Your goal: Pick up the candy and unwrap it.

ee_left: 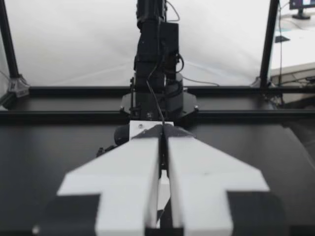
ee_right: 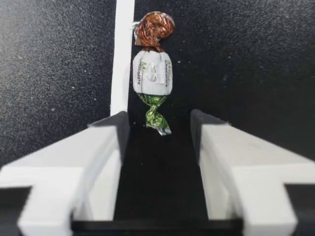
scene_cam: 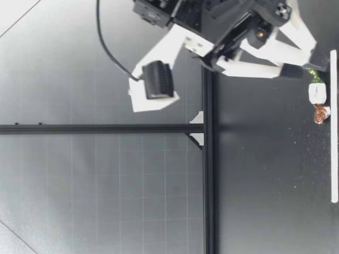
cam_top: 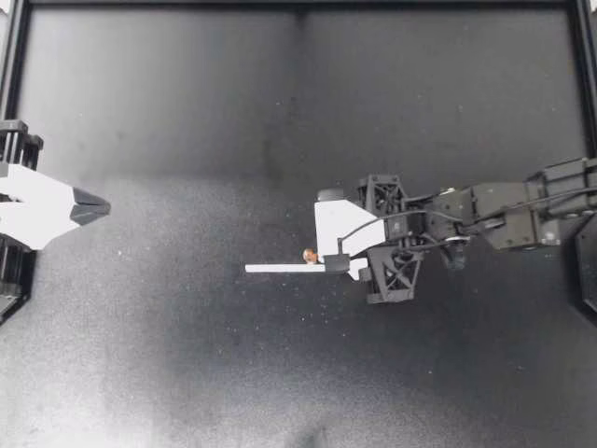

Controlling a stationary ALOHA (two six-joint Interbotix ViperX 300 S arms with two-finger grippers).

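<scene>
The candy [cam_top: 309, 254] lies on the dark table just ahead of my right gripper [cam_top: 328, 256], beside a white strip [cam_top: 280, 268]. In the right wrist view the candy [ee_right: 152, 73] has a white body, a brown twisted end pointing away and a green twisted end nearest the gripper. My right gripper [ee_right: 158, 123] is open, and the green end lies at the mouth of its fingers without touching them. The low view shows the candy [scene_cam: 317, 98] flat on the table under my right gripper [scene_cam: 304, 66]. My left gripper [cam_top: 89, 207] hangs at the table's left side, shut and empty.
The white strip [ee_right: 123, 54] runs along the table against the candy's side and under one right finger. A black frame [cam_top: 298, 5] borders the table. In the left wrist view the shut fingers [ee_left: 147, 167] point across the table at my right arm [ee_left: 155, 59].
</scene>
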